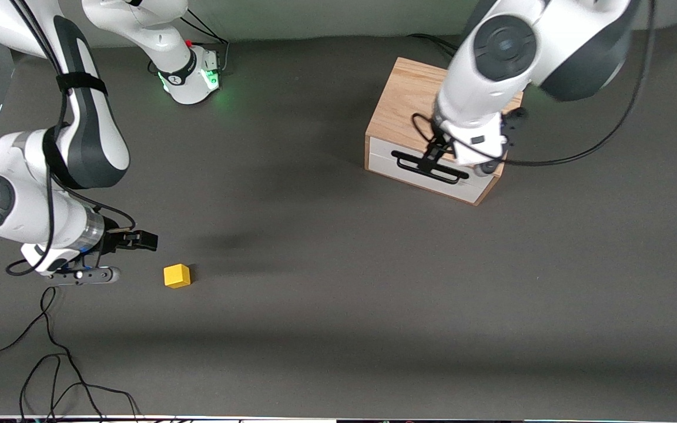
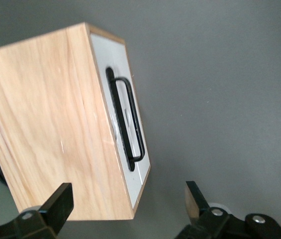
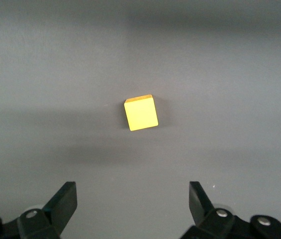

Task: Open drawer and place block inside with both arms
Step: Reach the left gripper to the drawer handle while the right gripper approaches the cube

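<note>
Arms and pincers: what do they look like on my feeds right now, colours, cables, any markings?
Both arms are glossy white with dark grey segments and round dark joint caps. Loose black cables trail along each. The right arm wears a black strap; its base glows green. The left pincer and right pincer each have black angular fingers on black bodies with silver screws.
</note>
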Controlling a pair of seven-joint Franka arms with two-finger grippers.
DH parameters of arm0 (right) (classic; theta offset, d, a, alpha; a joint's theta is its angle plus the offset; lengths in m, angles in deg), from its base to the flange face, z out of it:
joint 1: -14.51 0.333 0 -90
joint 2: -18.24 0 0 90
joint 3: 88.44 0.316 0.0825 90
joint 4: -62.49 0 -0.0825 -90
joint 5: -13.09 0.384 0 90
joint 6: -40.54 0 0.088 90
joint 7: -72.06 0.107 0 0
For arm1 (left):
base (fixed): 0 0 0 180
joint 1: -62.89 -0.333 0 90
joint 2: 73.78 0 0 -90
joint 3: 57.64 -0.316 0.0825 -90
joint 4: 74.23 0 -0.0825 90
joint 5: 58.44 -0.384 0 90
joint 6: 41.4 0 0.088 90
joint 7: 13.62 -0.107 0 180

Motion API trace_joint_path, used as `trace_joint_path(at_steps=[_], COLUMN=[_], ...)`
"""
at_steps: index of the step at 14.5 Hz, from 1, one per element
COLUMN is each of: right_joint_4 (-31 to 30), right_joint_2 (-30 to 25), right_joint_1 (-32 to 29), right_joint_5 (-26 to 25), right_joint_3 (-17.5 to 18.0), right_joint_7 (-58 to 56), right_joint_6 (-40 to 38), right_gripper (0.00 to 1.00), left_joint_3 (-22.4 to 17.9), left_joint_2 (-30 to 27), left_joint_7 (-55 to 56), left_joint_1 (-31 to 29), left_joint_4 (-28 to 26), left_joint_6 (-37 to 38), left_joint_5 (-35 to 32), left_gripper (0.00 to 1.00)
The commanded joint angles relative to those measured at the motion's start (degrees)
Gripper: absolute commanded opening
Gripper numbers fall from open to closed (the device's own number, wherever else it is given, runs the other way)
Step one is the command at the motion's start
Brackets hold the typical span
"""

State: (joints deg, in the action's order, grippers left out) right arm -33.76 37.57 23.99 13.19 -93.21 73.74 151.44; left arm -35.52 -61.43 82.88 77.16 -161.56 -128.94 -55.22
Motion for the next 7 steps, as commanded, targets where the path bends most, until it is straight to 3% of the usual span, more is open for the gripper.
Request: trace_joint_path(at_steps=[1, 5, 7], right_joint_4=[-0.61, -3.93, -6.40], right_joint_2=[1.22, 2.72, 3.86], right_joint_1=[0.19, 0.01, -0.16], right_joint_5=[-0.28, -0.36, -0.36], right_joint_3=[-0.16, -0.16, -0.16], right_joint_7=[-5.09, -5.81, -8.08], right_joint_6=[2.73, 10.01, 15.98], right_gripper=[1.00, 1.00, 1.00], left_joint_3=[-0.32, -0.50, -0.50], left_joint_2=[1.97, 5.12, 8.38], left_joint_7=[5.26, 5.28, 4.75], left_joint_1=[1.55, 1.56, 1.21], left_joint_4=[1.56, 0.06, -0.46], left_joint_6=[3.51, 3.35, 1.25], left_joint_5=[-0.41, -1.28, -4.87], left_gripper=[1.00, 1.00, 1.00])
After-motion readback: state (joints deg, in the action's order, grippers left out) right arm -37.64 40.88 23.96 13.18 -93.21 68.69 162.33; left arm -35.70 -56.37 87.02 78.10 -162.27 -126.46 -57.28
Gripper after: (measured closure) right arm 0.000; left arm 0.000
